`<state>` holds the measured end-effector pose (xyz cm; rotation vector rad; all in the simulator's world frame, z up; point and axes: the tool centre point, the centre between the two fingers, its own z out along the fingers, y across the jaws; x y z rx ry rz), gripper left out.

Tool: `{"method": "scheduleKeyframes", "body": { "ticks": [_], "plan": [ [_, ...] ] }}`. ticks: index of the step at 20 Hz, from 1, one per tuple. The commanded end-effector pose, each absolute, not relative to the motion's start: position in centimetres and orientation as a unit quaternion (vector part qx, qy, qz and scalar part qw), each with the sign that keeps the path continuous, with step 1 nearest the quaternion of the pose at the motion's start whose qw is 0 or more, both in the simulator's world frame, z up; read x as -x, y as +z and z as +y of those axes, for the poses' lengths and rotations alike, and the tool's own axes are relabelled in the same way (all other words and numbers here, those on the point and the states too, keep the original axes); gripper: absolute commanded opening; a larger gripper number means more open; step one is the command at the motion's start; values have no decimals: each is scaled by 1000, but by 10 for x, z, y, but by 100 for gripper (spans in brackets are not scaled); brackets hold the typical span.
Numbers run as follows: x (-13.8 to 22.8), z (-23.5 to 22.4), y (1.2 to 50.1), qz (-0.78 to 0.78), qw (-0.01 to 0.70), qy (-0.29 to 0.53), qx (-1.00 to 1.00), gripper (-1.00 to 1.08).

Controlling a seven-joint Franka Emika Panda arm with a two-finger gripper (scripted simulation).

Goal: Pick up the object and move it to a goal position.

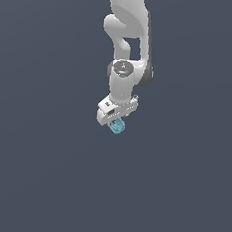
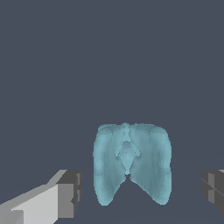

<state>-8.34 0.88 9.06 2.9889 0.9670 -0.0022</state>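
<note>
Jaws spread wide either side of the cyan object (image 2: pixel 131 164), no contact.

The white arm (image 1: pixel 129 44) reaches down from above, wrist bent, and the gripper (image 1: pixel 116 122) points downward. In the wrist view its fingers (image 2: pixel 65 194) stand wide apart, touching nothing.

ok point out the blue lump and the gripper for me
blue lump (image 2: pixel 131 164), wrist view, on the middle of its front face
gripper (image 1: pixel 113 122), exterior view, midway between the fingertips, just above the lump
finger pads (image 2: pixel 72 192), wrist view, on one dark pad's face
</note>
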Motion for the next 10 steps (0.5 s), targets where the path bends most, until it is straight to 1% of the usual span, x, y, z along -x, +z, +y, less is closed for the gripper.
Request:
{"method": "scheduleKeyframes", "body": {
  "ticks": [1, 10],
  "plan": [
    [85, 9, 89, 316, 0, 0, -949, 100],
    [86, 9, 79, 315, 0, 0, -949, 100]
  ]
}}
